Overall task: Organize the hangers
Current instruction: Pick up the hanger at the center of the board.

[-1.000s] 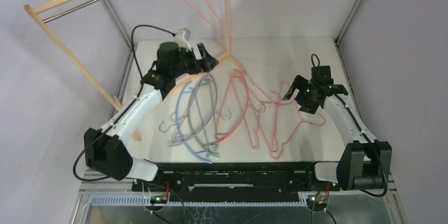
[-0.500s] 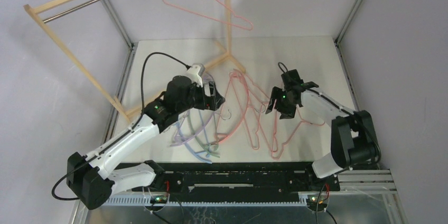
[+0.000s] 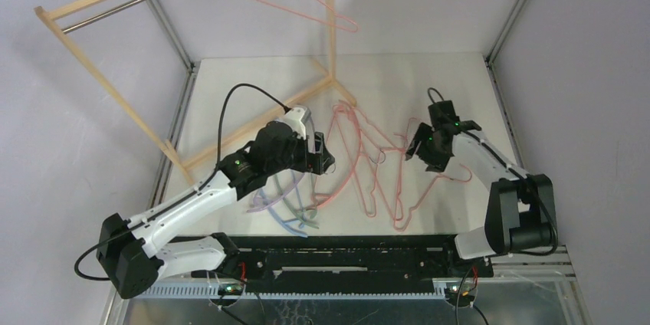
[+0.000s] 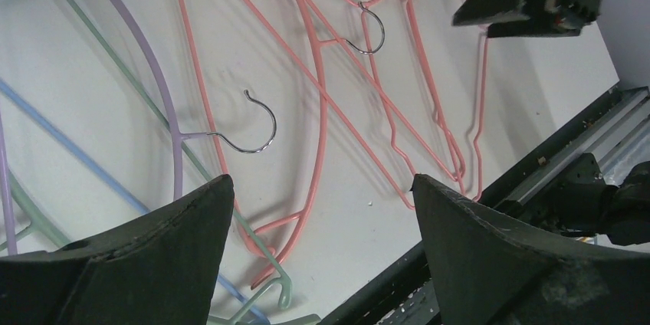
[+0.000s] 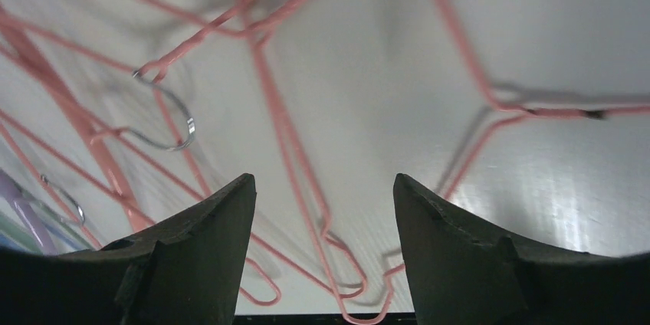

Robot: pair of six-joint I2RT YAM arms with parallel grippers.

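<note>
Only overhead is showing a pink wire hanger (image 3: 287,8) dangling, bar sloping down-right, while left gripper (image 4: 322,183) and right gripper (image 5: 323,179) are gaping empty.

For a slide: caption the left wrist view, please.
Open left gripper hovers over pink wire hangers and a lilac hanger with metal hook on the table.

Table (image 3: 414,80): bare at upper right and far right of the top view; a gripper could pass there. Centre was clogged by tangled hangers (image 3: 355,158), wires overlapping. Left gripper (image 3: 326,158) and right gripper (image 3: 425,158), both spread and empty, hovered at the pile's 2 sides. Rack (image 3: 100,80) rail barred the upper left; its post (image 3: 330,34) stood upper centre. 1 hanging hanger (image 3: 322,0) crossed that post at top centre.
</note>
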